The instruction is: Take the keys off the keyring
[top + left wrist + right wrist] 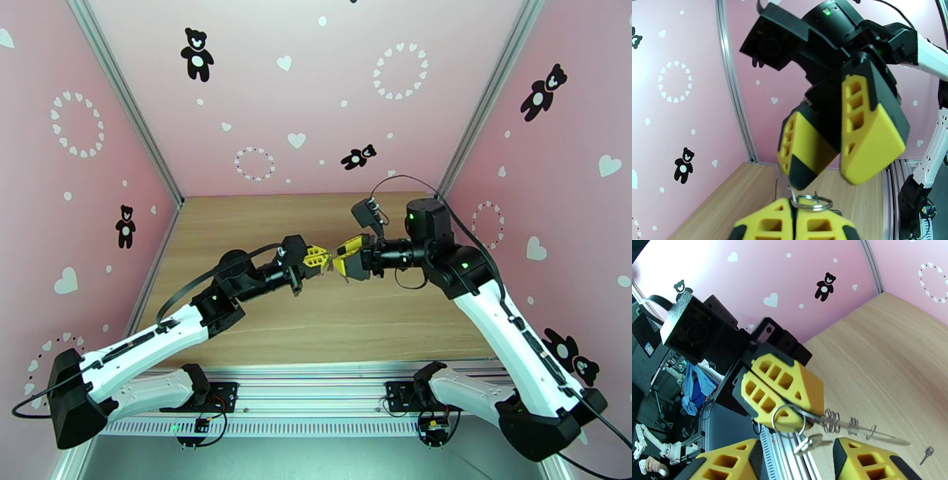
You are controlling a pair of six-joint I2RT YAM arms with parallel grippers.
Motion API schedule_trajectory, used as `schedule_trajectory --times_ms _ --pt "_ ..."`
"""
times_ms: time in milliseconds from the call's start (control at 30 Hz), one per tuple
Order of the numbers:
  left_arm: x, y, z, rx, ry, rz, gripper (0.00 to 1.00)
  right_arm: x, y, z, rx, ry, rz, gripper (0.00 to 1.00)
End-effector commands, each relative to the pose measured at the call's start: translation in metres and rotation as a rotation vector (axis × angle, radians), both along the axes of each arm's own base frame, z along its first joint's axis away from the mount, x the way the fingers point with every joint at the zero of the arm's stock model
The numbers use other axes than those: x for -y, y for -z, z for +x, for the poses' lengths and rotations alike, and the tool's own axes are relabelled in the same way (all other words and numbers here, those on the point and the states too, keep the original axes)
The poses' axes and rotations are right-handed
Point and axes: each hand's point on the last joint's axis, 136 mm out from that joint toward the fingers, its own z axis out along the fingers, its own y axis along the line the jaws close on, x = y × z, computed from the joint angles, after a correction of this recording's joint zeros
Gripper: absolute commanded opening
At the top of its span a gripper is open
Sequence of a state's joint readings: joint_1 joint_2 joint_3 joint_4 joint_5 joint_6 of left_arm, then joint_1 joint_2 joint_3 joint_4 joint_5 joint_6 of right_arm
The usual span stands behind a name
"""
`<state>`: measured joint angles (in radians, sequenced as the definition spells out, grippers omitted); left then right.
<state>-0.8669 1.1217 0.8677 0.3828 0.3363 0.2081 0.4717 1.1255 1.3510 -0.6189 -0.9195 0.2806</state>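
Left hand (807, 413) clamps the keyring (831, 420); right hand (828, 179), fingers parted, hovers beside it.

Item: table (316, 324). Light wood-grain top with a matt finish, the grain running parallel to the aluminium rail (316, 388) that borders its near edge.

Lying directly on it: one key (927, 455). It is tiny and dark grey, with a squarish head and a short shaft, and lies on open wood beyond the rail, well apart from it.
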Motion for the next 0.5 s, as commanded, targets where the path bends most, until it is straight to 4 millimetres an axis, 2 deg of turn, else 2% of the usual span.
schedule_trajectory --times_ms 0,300,467 --pt "0.004 -0.002 -0.008 0.042 0.057 -0.016 0.00 -0.007 -0.006 0.005 -0.041 -0.014 0.057 0.51" --pt "0.006 0.003 0.005 0.075 -0.005 0.005 0.00 -0.011 -0.007 -0.004 -0.095 -0.042 0.075 0.41" --pt "0.006 0.002 0.008 0.095 -0.023 0.001 0.00 -0.014 -0.002 0.006 -0.155 -0.002 0.078 0.37"
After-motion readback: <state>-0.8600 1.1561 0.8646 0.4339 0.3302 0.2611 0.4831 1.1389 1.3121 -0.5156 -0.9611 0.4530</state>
